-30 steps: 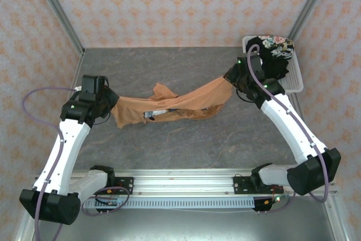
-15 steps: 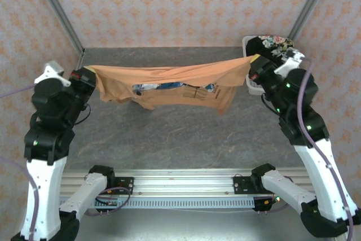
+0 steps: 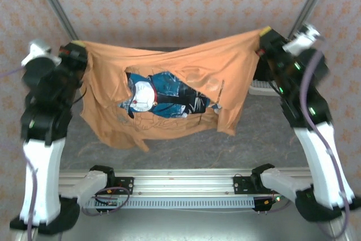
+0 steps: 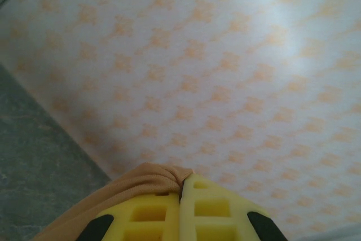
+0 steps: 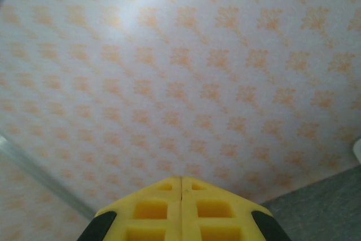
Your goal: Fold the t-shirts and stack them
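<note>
Grey table is down below, and I've got the orange t-shirt hanging stretched out in the air above it, print side to the top cam, hem sagging lowest on the left. My left gripper is clamped on one top corner, cloth pinched between its yellow pads. The right gripper is squeezed closed on the other corner. Blue cartoon print sits mid-shirt
</note>
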You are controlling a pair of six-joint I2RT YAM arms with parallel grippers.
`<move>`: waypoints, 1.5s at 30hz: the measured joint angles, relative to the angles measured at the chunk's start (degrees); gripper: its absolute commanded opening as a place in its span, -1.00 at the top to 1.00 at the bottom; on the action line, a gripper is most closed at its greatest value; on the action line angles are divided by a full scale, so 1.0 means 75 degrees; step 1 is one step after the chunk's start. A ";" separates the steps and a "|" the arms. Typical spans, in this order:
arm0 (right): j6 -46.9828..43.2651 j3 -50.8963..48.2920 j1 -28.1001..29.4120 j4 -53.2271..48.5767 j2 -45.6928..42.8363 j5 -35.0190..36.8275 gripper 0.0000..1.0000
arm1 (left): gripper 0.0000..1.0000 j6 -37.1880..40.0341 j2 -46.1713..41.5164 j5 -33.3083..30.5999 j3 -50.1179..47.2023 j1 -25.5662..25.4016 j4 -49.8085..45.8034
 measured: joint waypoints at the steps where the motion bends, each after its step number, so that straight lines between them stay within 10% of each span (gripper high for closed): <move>1: 0.0058 0.0251 -0.0187 0.0152 0.0799 -0.0076 0.86 | 0.79 0.0006 0.0720 -0.0044 0.0262 0.0026 0.0015; 4: 0.0326 0.1373 -0.0685 0.0181 0.3316 -0.0472 -0.11 | -0.36 0.0006 0.3383 0.0117 0.1649 0.0204 -0.0041; 7: 0.0420 0.2774 -0.1014 -0.0600 0.5893 -0.0906 -0.31 | -0.62 0.0067 0.6126 0.0437 0.3267 0.0370 -0.0469; 13: 0.0551 0.2168 -0.1052 -0.1810 0.6892 -0.1480 -0.35 | -0.63 0.0493 0.7560 0.0717 0.2215 0.0431 -0.1518; 25: 0.1667 -0.3179 0.0697 -0.1574 0.2634 -0.2011 -0.05 | -0.51 0.1221 0.2693 0.0860 -0.4130 0.0868 -0.2556; 34: 0.2868 -0.3526 0.2559 -0.0376 0.4406 -0.2777 0.48 | -0.33 0.1472 0.3552 0.0854 -0.4264 0.1169 -0.2600; 45: 0.3031 -0.2186 0.1690 -0.1166 0.6202 -0.2570 0.54 | -0.35 0.1614 0.3287 0.0857 -0.3975 0.1201 -0.2748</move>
